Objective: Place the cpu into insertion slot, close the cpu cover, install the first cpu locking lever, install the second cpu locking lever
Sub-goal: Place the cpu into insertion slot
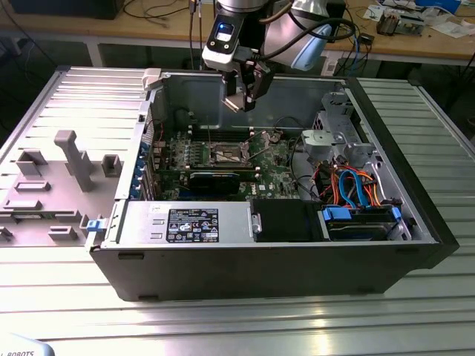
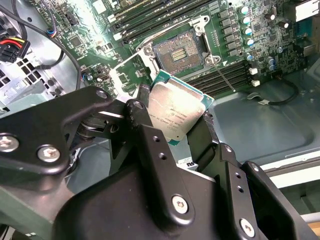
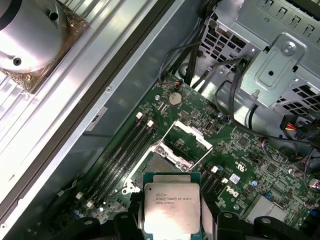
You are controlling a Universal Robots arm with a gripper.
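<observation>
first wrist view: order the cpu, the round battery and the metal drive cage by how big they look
1. metal drive cage
2. cpu, though it sits nearest the camera, which enlarges it
3. round battery

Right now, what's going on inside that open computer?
A robot arm's gripper is holding the cpu by its edges, above the motherboard inside the open computer case. The insertion slot is bare, and the cpu is not yet seated in it. The cpu cover stands swung open beside the slot.
</observation>
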